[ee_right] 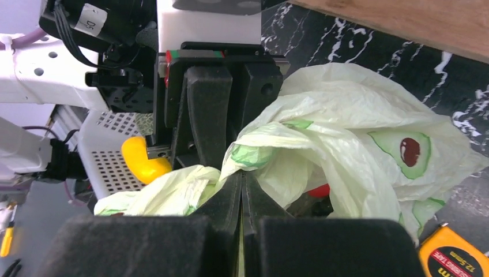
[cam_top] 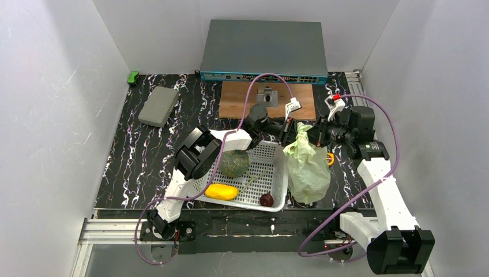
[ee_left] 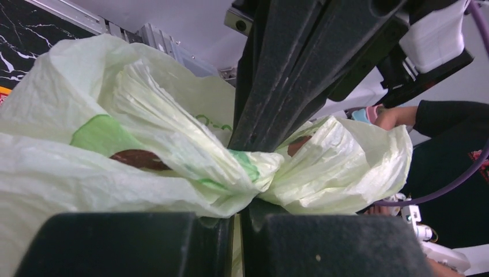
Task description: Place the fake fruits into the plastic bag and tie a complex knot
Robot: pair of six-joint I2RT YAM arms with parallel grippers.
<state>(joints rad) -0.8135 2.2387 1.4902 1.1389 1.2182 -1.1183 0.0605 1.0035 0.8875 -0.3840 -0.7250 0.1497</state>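
Thin, translucent pale-green plastic bag (cam_top: 308,167): just right of white perforated basket (cam_top: 266,156). Neck pinched tight by left gripper (ee_left: 237,222) and right gripper (ee_right: 242,196). Hazard: opposed pull may tear film or slip neck free.

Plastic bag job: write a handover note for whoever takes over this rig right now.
Left gripper: shut on the gathered neck of the pale-green avocado-print plastic bag.
Right gripper: same.
Bag stands right of the white perforated basket, a red fruit inside.
In the basket: green netted melon, yellow mango, small dark red plum.
Left: bag those three, tie the knot.
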